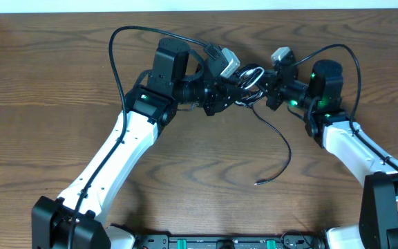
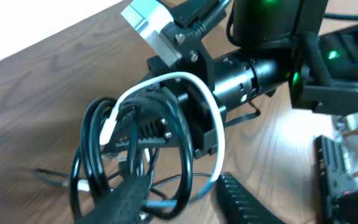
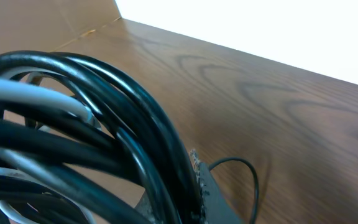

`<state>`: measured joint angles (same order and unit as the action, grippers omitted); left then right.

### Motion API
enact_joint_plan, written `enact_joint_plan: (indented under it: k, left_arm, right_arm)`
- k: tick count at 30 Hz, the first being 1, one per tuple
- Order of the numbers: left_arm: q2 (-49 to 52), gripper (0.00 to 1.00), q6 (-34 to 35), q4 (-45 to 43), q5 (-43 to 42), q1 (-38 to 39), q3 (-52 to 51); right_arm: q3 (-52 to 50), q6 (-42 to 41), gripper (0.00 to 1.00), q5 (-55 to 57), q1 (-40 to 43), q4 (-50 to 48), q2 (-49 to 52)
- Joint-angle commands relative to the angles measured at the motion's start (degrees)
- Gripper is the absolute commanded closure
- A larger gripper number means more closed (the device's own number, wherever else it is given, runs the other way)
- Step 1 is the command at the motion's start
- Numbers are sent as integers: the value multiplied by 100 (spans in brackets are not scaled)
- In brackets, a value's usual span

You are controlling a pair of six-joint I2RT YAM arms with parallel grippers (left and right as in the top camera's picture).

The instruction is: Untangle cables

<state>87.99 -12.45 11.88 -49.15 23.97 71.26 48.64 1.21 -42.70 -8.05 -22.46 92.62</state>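
Table point(image 1: 47, 83): brown wood-grain surface, with both arms reaching toward the middle of its far edge
Cables point(image 1: 251, 77): gathered in one tangled coil between the two grippers, near the far edge of the table and about midway between its left and right edges
Coil make-up: in the left wrist view, several black loops point(image 2: 79, 155) with a white cable point(image 2: 166, 78) arching over them
Loose black strand point(image 1: 282, 149): leaves the coil and curves toward the near edge, and its plug end point(image 1: 258, 182) lies flat on the wood, well apart from both arms
Left gripper point(image 1: 232, 88): just left of the coil; its own camera shows the two fingers point(image 2: 129, 199) standing apart with cable strands running between them, and no clamping is seen
Right gripper point(image 1: 269, 86): just right of the coil; in the left wrist view point(image 2: 166, 124) its jaws are closed onto the bundle, with loops hanging to either side
Right wrist view: the cables point(image 3: 104, 106) fill the left half of the frame close to the lens, black over white, pressed against one finger point(image 3: 201, 186)
Coil height: appears raised off the table, though contact beneath it cannot be judged
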Motion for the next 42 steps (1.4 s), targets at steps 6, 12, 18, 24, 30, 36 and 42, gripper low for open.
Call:
enact_joint_plan:
  k: [6,12,18,24,30,36,42]
  left_arm:
    - [-85,10,-37,520,570,-2,46]
    - [-85,9,264,739,1322,-7,46]
    - [-85,9,264,739,1320,-7,46]
    - [-85,5,262,737,660,-4,46]
    - [-85,4,173,868,-291,35,46]
    - [-85,4,24,994,-149,337,46]
    - [-83,64,-105,994,-26,350,46]
  right_arm:
    - [37,-848,99,44,420,-101,-35]
    - [37,284,99,-474,546,262,-35]
    - [37,1620,99,-2173,765,295,-35]
    - [37,2402,99,-2680,758,293,-35]
    - [37,2597,99,-2717,688,179,-35]
    - [37,2612,98,-2798,358,-48,-35]
    - [37,2605,98,-2804,258,-44,-35]
